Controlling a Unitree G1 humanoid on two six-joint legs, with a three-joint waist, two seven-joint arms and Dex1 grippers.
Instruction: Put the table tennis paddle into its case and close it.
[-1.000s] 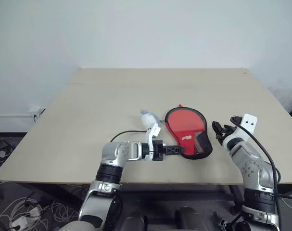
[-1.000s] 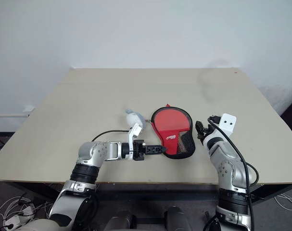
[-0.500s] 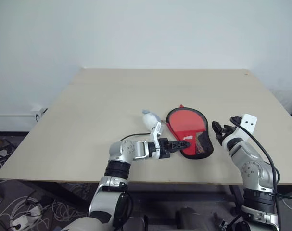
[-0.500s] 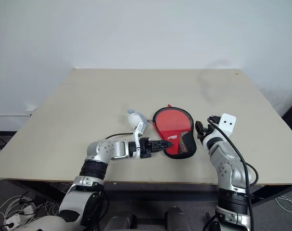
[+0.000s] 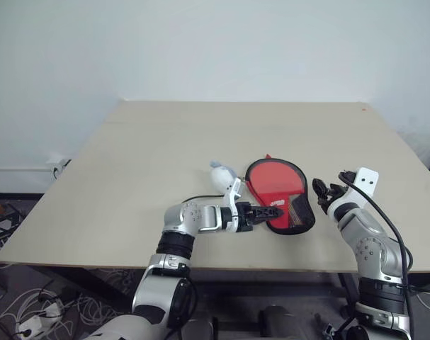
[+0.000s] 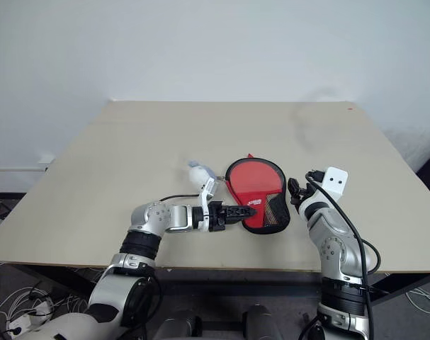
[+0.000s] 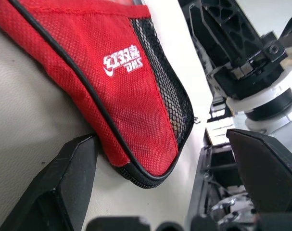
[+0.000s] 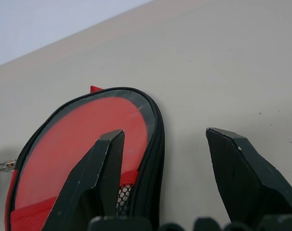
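A: Left wrist view shows the red fabric case with black trim up close. What does it look like?

B: It is a woven pouch shaped like a bat, with a black mesh patch and a white logo. I cannot read the logo. It lies flat near the front edge of the smooth tan wooden table.

A: And the grippers?

B: The left gripper has its black fingers spread wide around the case's narrow end. The right gripper sits just beside the case, fingers apart, holding nothing.

A: Anything else?

B: A small whitish plush toy lies left of the case.
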